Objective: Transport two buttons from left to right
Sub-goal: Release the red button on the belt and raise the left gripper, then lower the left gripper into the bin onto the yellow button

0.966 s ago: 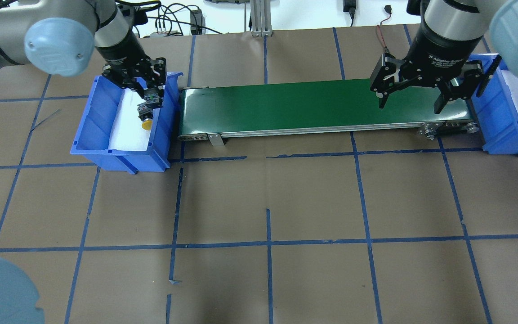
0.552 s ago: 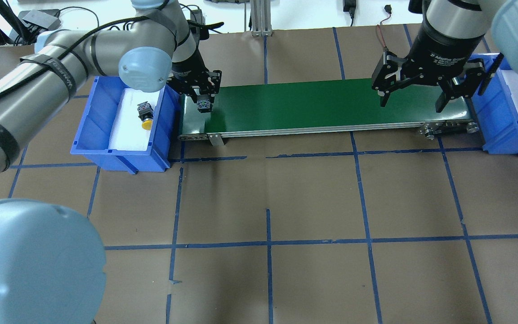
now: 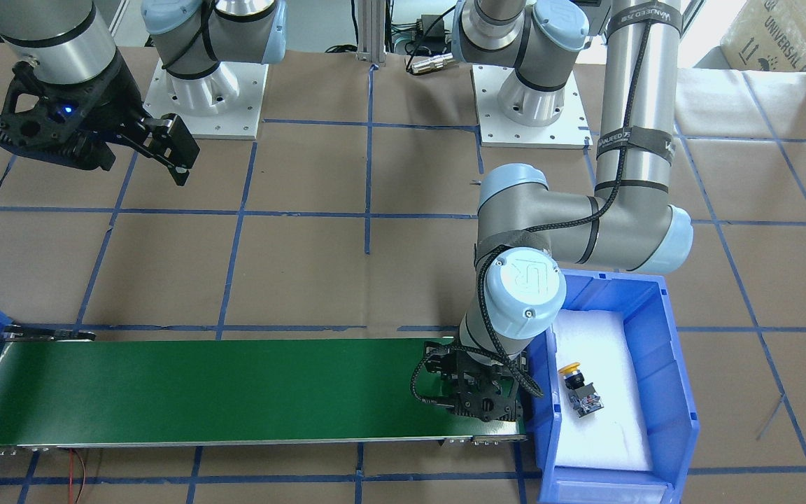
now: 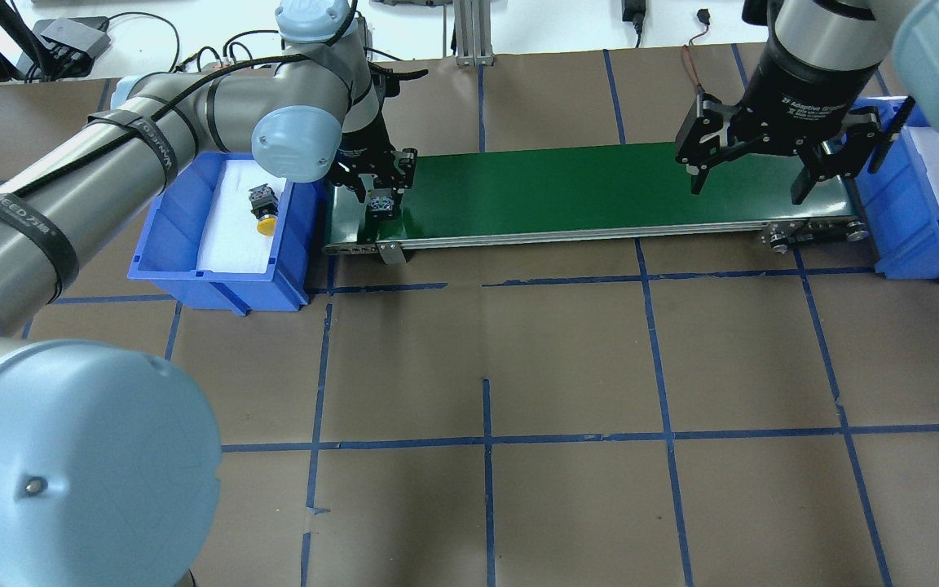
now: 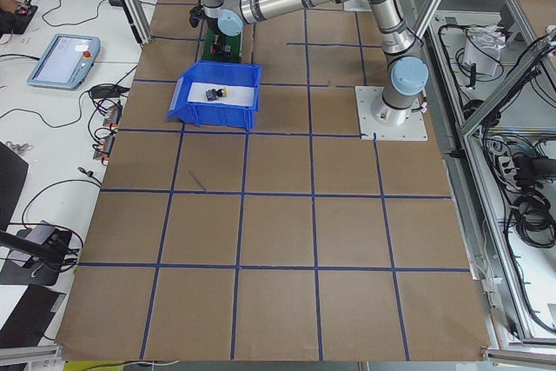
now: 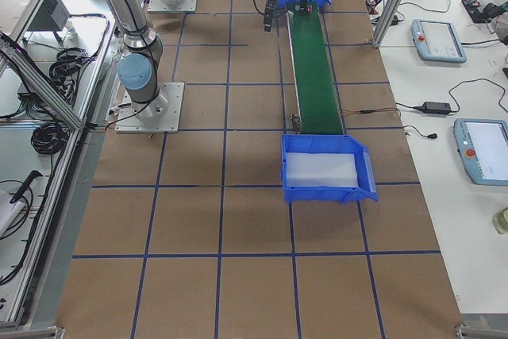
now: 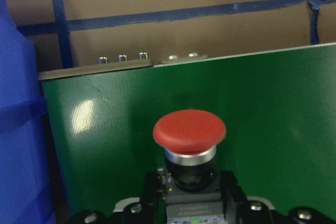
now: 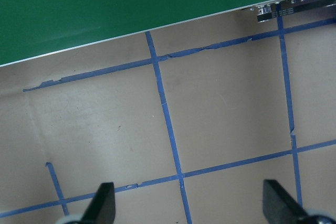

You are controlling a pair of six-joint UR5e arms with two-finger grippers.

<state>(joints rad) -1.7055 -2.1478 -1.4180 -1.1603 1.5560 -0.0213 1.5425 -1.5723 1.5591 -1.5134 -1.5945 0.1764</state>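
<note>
My left gripper (image 4: 380,204) is opening to let go of the red button (image 7: 189,129) just above the left end of the green conveyor belt (image 4: 584,191), with the cap pointing toward the belt's front edge. In the front-facing view the left gripper (image 3: 487,404) hides that button. The yellow button (image 4: 264,214) lies on white foam in the left blue bin (image 4: 168,220); it also shows in the front-facing view (image 3: 578,390). My right gripper (image 4: 747,191) is open and empty above the belt's right end, and its wrist view shows its fingertips (image 8: 105,200) over the paper floor.
A second blue bin (image 4: 926,220) with a white foam liner stands at the belt's right end. The belt's rollers and a bracket (image 4: 392,251) stick out at its front edge. Cables lie along the table's far edge.
My left arm has carried the red button out of the left bin and over to the belt's left end. The yellow button stays in the bin. The right arm has hardly moved.
</note>
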